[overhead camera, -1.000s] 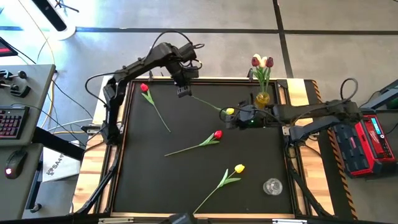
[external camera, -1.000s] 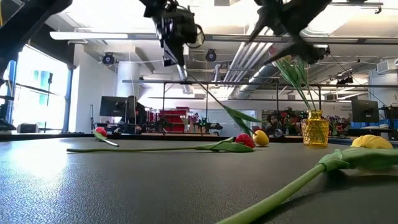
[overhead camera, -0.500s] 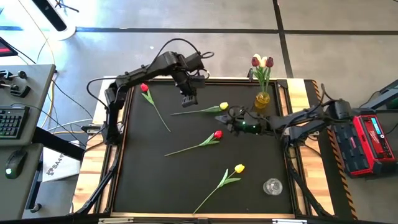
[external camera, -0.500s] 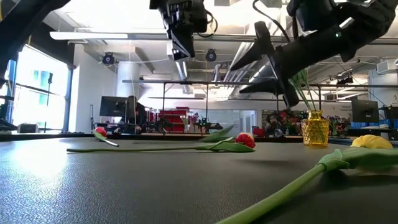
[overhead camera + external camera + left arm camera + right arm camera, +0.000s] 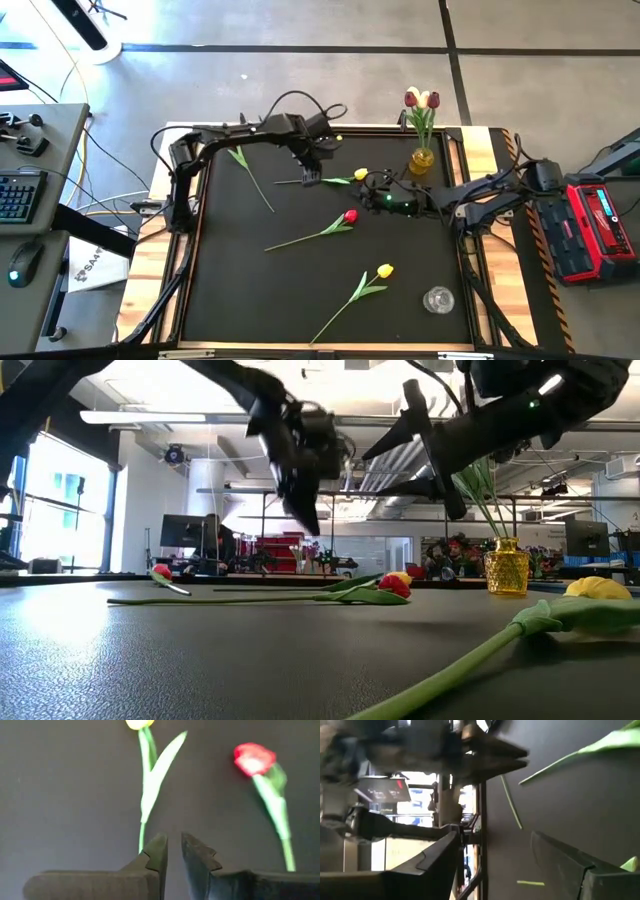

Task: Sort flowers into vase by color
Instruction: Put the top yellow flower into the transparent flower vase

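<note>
A yellow tulip (image 5: 360, 174) lies flat at the far middle of the table, its stem (image 5: 141, 832) pointing left. My left gripper (image 5: 311, 178) hangs low over that stem's free end. Its fingers (image 5: 172, 847) are shut to a narrow slit with nothing between them, and the stem runs beside one finger. My right gripper (image 5: 372, 188) is wide open (image 5: 505, 865) just right of the yellow head and touches nothing. A red tulip (image 5: 349, 216) and a second yellow tulip (image 5: 385, 270) lie nearer. Another red tulip's stem (image 5: 255, 185) shows under the left arm.
An amber vase (image 5: 422, 158) at the far right edge holds a dark red and a cream tulip upright. A clear glass vase (image 5: 437, 299) stands near the right front corner. The left front corner of the black mat (image 5: 230, 280) is bare. A wooden frame rims the table.
A second ago my left gripper held the yellow tulip's stem end up, with the head low by the right gripper. The tulip has since dropped flat onto the table. My left gripper moved right and down toward the stem. My right gripper came lower.
</note>
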